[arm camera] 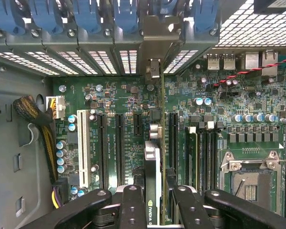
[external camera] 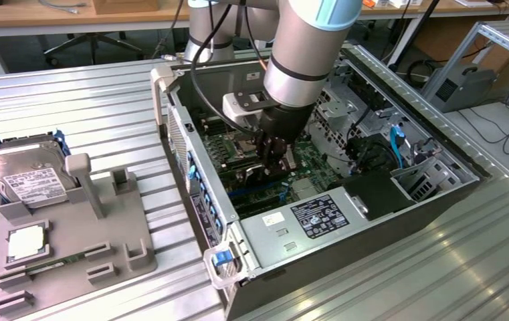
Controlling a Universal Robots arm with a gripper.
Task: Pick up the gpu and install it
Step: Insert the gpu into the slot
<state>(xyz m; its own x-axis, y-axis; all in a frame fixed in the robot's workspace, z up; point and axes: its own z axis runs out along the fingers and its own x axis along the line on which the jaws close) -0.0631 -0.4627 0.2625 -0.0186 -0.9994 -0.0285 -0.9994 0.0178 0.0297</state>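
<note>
The graphics card point(arm camera: 151, 160), seen edge-on, carries the NVIDIA logo on its dark cooler. The hard drive point(external camera: 9, 167) has a white label point(external camera: 33, 184) and the computer point(external camera: 263, 301) a dark sticker point(external camera: 320, 215); their print, like the motherboard point(arm camera: 124, 95) lettering, is too small to read.

Cannot make out faces of gpu point(arm camera: 151, 162), seen edge-on between fingers point(arm camera: 131, 210); cut off at picture's edge. Largely masked behind gripper point(external camera: 275, 164) in exterior view.

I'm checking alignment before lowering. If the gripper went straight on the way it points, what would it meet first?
The gripper holds the gpu edge-on, so the card would likely reach the motherboard first, among its dark slots; which slot is hidden, depth unclear.
</note>
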